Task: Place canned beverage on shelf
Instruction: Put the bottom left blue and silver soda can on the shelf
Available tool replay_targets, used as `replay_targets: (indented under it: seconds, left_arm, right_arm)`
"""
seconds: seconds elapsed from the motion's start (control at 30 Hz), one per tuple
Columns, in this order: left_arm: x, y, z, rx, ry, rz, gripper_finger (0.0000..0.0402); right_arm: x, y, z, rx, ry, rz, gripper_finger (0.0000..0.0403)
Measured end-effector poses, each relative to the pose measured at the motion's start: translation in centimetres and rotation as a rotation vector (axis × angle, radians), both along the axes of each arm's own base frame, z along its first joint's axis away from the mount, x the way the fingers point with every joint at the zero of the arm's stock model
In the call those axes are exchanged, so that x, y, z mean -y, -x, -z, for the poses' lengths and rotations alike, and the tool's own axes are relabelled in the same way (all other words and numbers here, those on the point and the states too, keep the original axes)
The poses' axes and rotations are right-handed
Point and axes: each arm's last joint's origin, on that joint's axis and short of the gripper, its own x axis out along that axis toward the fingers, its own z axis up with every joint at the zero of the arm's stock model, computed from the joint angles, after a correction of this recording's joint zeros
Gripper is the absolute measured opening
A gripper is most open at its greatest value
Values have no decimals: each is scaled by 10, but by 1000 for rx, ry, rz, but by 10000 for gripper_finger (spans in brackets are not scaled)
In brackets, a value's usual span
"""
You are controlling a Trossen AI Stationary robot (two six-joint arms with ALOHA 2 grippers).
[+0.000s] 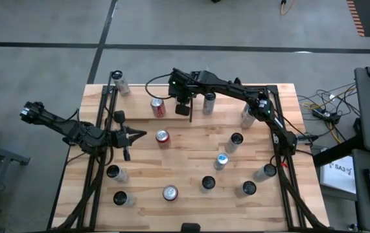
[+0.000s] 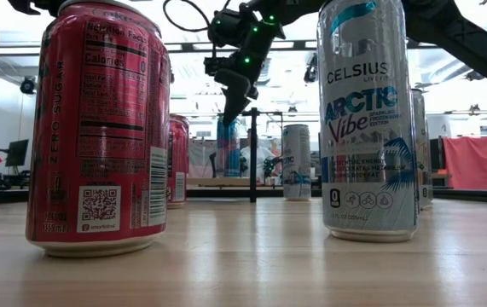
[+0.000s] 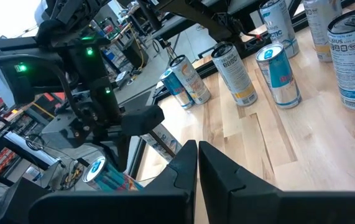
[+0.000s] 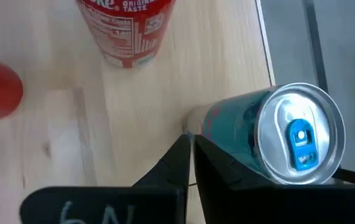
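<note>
Standing upright at the 12 o'clock edge of the desk [image 1: 191,152], one teal can [image 4: 270,143] is recorded: long axis vertical, silver lid and blue tab pointing up.

- Position: directly under the right arm's wrist, so hidden in the high view. In the low view it is seen at the far end, by a pale shelf panel [image 2: 213,182] with a black upright rod [image 2: 252,153]. Whether it rests on that panel cannot be told.
- Right hand [image 4: 189,142]: fingers pressed together, nothing between them. It is poised above the desk with its tips just beside the can's wall. Contact cannot be confirmed.
- Left hand [image 1: 139,135]: fingers together and empty, parked at 9 o'clock, aimed toward the desk's centre.
- Neighbours: a red cola can [image 1: 157,107] at the teal can's 9 o'clock, a silver can [image 1: 208,102] at its 3 o'clock, and a second red can [image 1: 162,136] just beyond the left hand's tips. Further cans are scattered upright from 3 through 6 to 7 o'clock.
- Surface: pale wood planks, flanked by black metal frames at 9 and 3 o'clock.
- Room: grey floor [image 1: 42,26] with dark lines, cables and a keyboard at 3 o'clock. Ceiling lights and a red cloth [image 2: 478,162] are seen behind.
</note>
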Motion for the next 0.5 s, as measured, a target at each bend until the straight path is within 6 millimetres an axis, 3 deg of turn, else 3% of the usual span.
replay_targets:
  seconds: [0.5]
  left_arm:
    - [0, 0, 0, 0, 0, 0, 0]
  right_arm:
    - [25, 0, -5, 97, 61, 17, 13]
